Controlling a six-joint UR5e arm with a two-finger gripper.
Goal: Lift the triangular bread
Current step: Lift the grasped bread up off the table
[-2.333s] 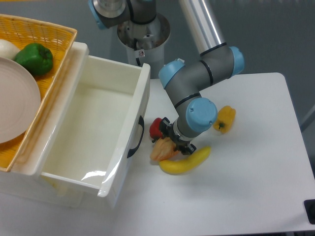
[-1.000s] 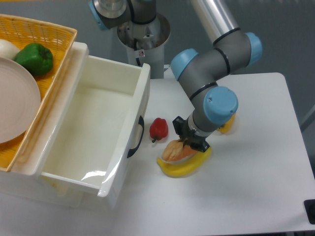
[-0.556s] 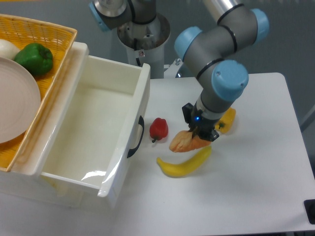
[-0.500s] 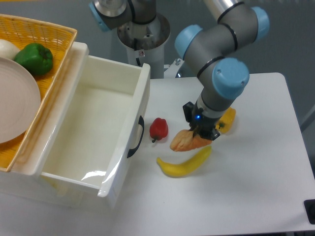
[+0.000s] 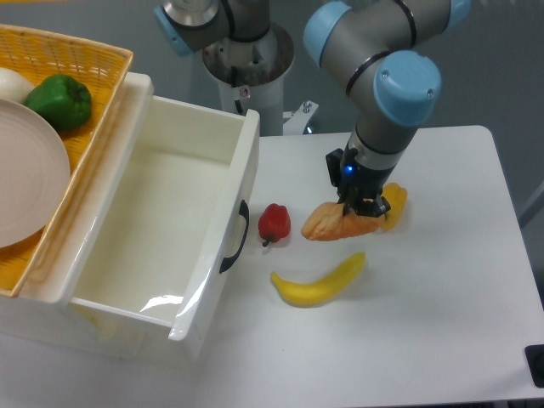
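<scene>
The triangular bread (image 5: 333,225), golden tan with paler streaks, hangs above the white table with its pointed end toward the left. My gripper (image 5: 360,209) is shut on its middle, coming down from the grey and blue arm above. The bread is clear of the table and of the banana (image 5: 318,281) lying below it.
A red pepper (image 5: 274,221) lies left of the bread. A yellow bell pepper (image 5: 395,202) sits partly behind the gripper. An open white drawer (image 5: 161,225) fills the left. A wicker basket (image 5: 76,59) holds a green pepper (image 5: 58,99) and a plate (image 5: 25,174).
The gripper closed on the bread beside the banana and lifted it up and to the right. The banana stays on the table, slightly shifted.
</scene>
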